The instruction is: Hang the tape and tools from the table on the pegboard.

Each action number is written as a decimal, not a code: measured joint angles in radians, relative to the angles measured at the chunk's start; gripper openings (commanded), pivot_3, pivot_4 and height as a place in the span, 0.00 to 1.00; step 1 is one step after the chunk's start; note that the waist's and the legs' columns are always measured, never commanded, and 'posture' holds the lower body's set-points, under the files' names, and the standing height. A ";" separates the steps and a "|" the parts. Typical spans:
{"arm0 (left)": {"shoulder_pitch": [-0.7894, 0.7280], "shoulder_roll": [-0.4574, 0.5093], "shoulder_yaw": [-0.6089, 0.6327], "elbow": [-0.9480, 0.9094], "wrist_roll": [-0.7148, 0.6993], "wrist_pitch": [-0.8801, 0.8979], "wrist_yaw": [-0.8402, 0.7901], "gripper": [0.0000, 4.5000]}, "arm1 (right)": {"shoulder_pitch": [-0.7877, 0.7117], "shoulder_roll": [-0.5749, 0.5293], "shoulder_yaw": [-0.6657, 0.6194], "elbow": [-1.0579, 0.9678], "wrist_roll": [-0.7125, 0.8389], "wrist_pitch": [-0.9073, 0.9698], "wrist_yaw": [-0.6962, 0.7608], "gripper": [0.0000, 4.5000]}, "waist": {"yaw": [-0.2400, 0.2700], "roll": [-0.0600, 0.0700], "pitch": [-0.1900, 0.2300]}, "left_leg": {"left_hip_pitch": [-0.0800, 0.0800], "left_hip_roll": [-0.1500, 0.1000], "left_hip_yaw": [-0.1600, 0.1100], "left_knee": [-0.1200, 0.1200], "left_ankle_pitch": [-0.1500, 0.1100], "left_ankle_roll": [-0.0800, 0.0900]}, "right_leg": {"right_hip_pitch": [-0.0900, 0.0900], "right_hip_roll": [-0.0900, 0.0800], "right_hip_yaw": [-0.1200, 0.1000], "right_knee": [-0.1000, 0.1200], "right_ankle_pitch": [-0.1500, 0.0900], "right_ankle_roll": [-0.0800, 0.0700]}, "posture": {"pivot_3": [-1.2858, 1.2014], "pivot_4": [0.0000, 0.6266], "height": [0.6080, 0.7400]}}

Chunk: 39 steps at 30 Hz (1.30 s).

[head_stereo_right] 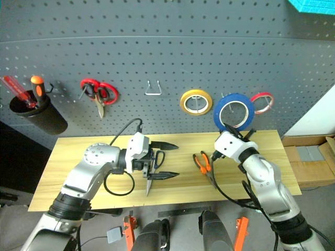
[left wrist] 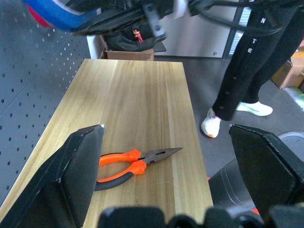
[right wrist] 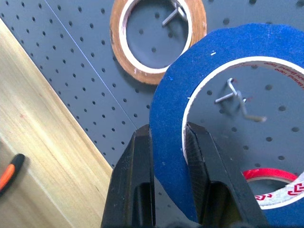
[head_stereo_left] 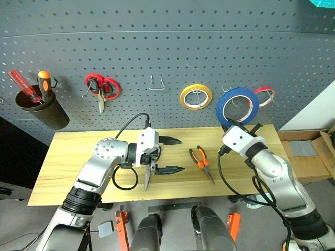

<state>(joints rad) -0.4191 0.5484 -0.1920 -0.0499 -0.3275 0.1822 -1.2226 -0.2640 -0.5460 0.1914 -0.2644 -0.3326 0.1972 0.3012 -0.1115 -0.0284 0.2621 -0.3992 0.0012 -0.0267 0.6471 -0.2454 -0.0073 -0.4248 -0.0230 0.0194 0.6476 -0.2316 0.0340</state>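
Right wrist view: your right tool [right wrist: 168,137] clenched the blue tape [right wrist: 175,95] just before an empty hook [right wrist: 232,97], unhung. Left tool [head_stereo_left: 166,155] was released; pliers [head_stereo_left: 201,162] and scissors [head_stereo_left: 150,170] remained on the surface [head_stereo_left: 73,151].

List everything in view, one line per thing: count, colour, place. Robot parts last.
blue tape: one, blue, held up before the pegboard by the right gripper
yellow tape: one, yellow, on a pegboard hook
red tape: one, red, on the pegboard behind the blue tape
red scissors: one, red-handled, hanging on the pegboard
empty hooks: two, metal, on the pegboard
cup: one, black, on the pegboard, holding red and orange screwdrivers
pliers: one, orange-and-black, on the table
dark scissors: one, on the table by the left gripper
left gripper: open, above the table
right gripper: shut on the blue tape
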 measured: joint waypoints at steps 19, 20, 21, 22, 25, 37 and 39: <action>-0.004 -0.073 0.053 0.002 -0.017 -0.017 0.146 1.00 | -0.063 0.055 -0.016 0.222 0.064 -0.160 0.023 0.28 | 0.002 0.000 0.000 | 0.000 0.000 0.000 0.001 0.000 0.000 | 0.000 0.000 0.000 0.001 0.003 -0.005 | 0.44 0.40 1.00; -0.002 -0.076 0.057 0.002 -0.018 -0.017 0.154 1.00 | -0.063 0.058 -0.017 0.222 0.065 -0.162 0.022 0.31 | 0.002 0.000 0.000 | 0.000 0.000 0.000 0.001 0.000 0.000 | 0.000 0.000 0.000 0.001 0.003 -0.005 | 0.44 0.40 1.00; 0.001 -0.081 0.064 0.002 -0.018 -0.018 0.165 1.00 | -0.063 0.061 -0.021 0.222 0.071 -0.162 0.022 0.39 | 0.002 0.000 0.000 | 0.000 0.000 0.000 0.001 0.000 0.000 | 0.000 0.000 0.000 0.001 0.003 -0.005 | 0.44 0.40 1.00; 0.005 -0.082 0.070 0.002 -0.018 -0.019 0.171 1.00 | -0.063 0.063 -0.025 0.222 0.076 -0.162 0.023 0.46 | 0.002 0.000 0.000 | 0.000 0.000 0.000 0.001 0.000 0.000 | 0.000 0.000 0.000 0.001 0.003 -0.005 | 0.44 0.40 1.00; 0.023 -0.082 0.080 0.002 -0.019 -0.019 0.188 1.00 | -0.057 0.063 -0.037 0.221 0.077 -0.162 0.024 0.66 | 0.002 0.000 0.000 | 0.000 0.000 0.000 0.001 0.000 0.000 | 0.000 0.000 0.000 0.002 0.003 -0.005 | 0.44 0.39 1.00; 0.143 0.098 0.161 0.114 0.040 -0.177 0.138 1.00 | 0.161 0.220 0.032 -0.113 0.148 0.397 0.154 0.99 | -0.001 0.000 0.000 | 0.004 0.009 0.001 0.002 0.000 0.000 | 0.000 0.002 -0.001 0.003 0.004 -0.007 | 0.44 0.40 1.00; 0.155 0.145 0.161 0.154 0.050 -0.197 0.098 1.00 | 0.124 0.284 0.040 -0.110 0.167 0.547 0.154 0.99 | 0.000 -0.001 0.000 | 0.004 0.011 0.000 0.002 0.001 -0.001 | 0.000 0.004 -0.002 0.004 0.005 -0.010 | 0.44 0.39 1.00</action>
<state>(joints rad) -0.2639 0.6937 -0.0310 0.1038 -0.2771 -0.0148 -1.1242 -0.1400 -0.2624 0.2314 -0.3740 -0.1653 0.7445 0.4550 -0.1120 -0.0290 0.2617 -0.3952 0.0121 -0.0270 0.6494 -0.2446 -0.0079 -0.4249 -0.0194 0.0169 0.6511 -0.2264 0.0236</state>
